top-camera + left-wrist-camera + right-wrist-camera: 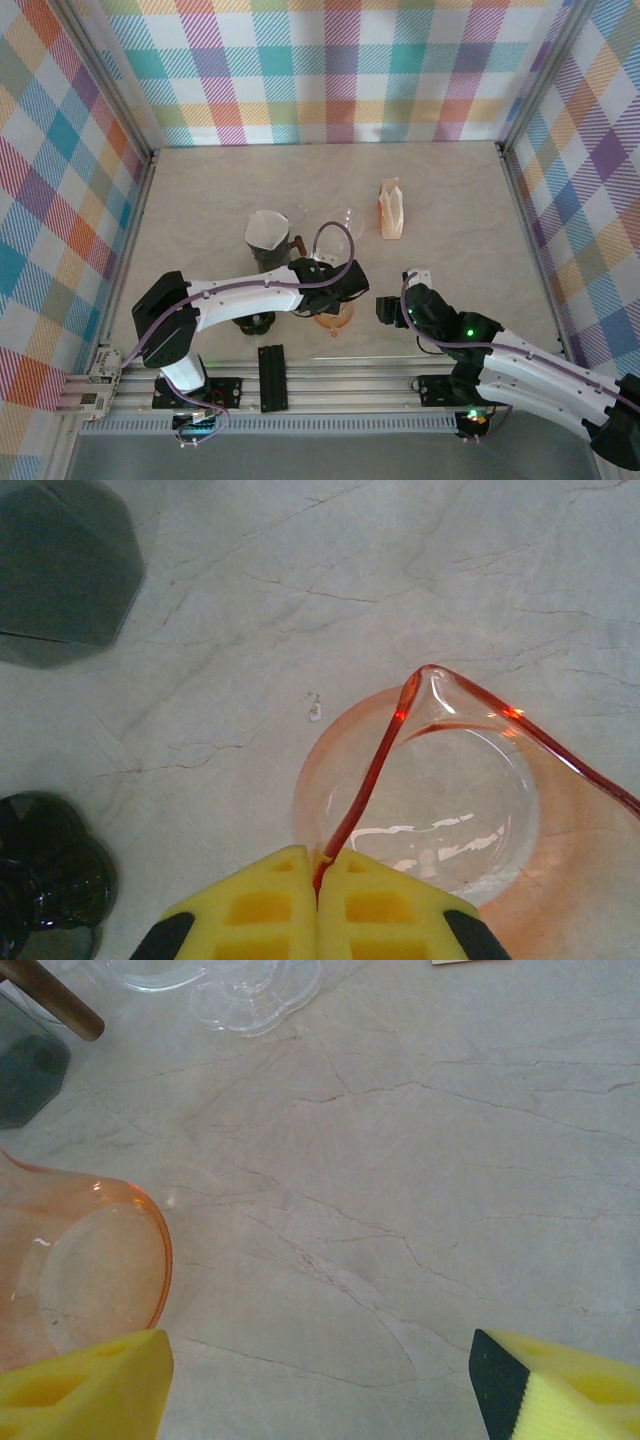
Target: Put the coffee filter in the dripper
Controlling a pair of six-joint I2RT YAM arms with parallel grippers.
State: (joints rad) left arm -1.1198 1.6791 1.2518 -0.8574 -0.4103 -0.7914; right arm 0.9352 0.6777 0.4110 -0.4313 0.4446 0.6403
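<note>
Dripper (430, 800) was translucent orange, with a redder rim. Left gripper (318, 865) and right gripper (320, 1360) had yellow pads (black at the edges). Table (450, 200) was beige marble with thin dark veins. Walls (340, 70) were pastel plaid in teal, pink, orange, purple and yellow. Paper filter (266, 228) was white, jug (270, 256) dark grey. Left arm (240, 293) was white and black.

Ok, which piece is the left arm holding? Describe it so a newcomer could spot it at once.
On the marbled table, look near the front edge, between the two arms, where the left gripper is shut on a rim. That is the orange cup, see-through with a pinched lip. Its tint separates it from the colourless glassware and the dark grey jug behind it.
</note>
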